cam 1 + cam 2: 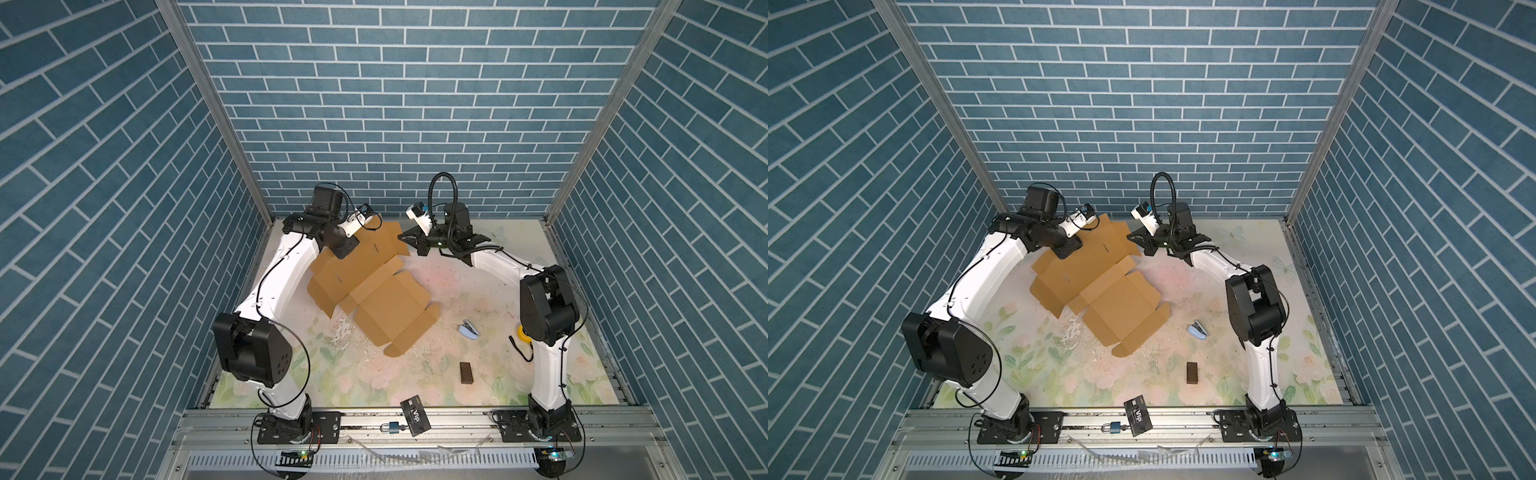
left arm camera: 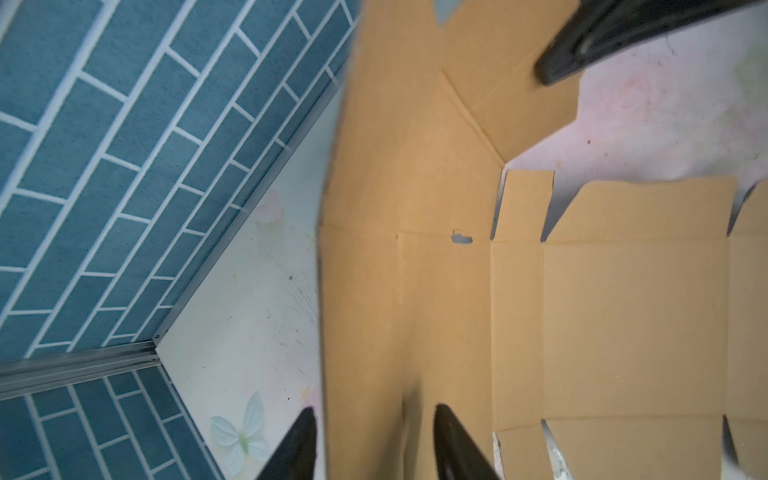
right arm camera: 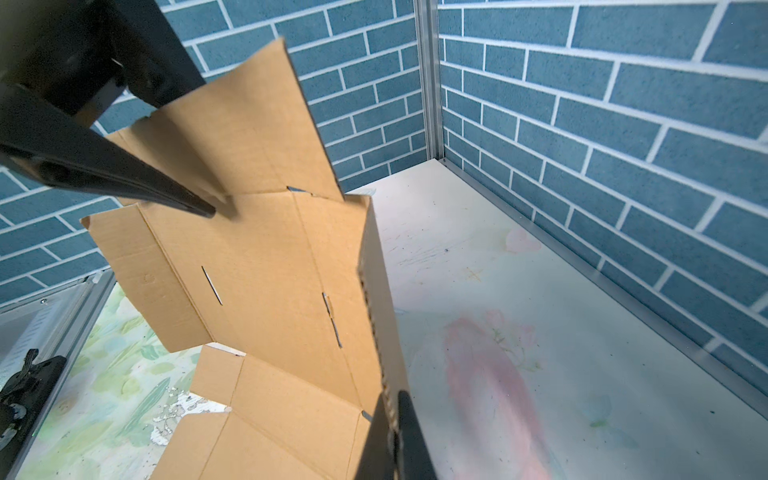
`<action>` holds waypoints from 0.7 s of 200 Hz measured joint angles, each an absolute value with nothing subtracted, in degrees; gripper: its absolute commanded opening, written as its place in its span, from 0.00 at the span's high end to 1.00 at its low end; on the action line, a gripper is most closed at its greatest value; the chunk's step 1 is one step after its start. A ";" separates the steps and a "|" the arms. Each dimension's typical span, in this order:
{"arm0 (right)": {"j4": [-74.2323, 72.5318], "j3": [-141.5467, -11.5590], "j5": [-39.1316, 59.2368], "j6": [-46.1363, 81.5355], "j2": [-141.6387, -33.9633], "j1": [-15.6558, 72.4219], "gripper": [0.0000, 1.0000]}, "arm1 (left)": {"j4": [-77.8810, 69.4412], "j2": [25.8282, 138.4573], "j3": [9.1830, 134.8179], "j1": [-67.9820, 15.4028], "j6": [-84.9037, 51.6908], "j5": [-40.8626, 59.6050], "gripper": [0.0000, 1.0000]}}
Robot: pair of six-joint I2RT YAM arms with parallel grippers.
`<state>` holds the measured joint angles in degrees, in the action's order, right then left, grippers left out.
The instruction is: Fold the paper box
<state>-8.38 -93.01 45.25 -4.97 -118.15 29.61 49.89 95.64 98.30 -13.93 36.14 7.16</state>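
item: paper box [image 1: 374, 286], tan corrugated sheet, mostly unfolded; placed on the floral table [image 1: 478, 291], towards its far left part in both top views; the near panels are spread flat on the surface; the far panels are lifted off it, and one flap is seen standing up before the blue brick wall [image 3: 623, 104] in the right wrist view.

tool, right gripper [image 3: 392, 415]: jaws are pressed together on the corrugated edge of a raised side flap; that edge is seen running straight into the fingers; in a top view the gripper is found at the far right corner of the cardboard.

tool, left gripper [image 2: 376, 415]: fingers are held partly apart; the far left edge of the sheet is straddled, one finger over bare table, one over the cardboard; whether the board is touched cannot be told.

other entries, all well apart from the sheet: pale blue item [image 1: 468, 330], right of centre; dark brown block [image 1: 467, 371], nearer the front; black vip card [image 1: 415, 417], laid across the front rail; padlock [image 1: 390, 428], just beside the card.
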 measured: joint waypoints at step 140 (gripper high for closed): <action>-8.27 -90.78 44.27 -4.99 -117.97 29.61 1.00 | 49.15 91.26 94.26 -13.98 31.70 7.99 0.45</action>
<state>-8.27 -90.78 44.27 -4.99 -117.97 29.61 49.15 91.26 94.26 -13.98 31.70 7.99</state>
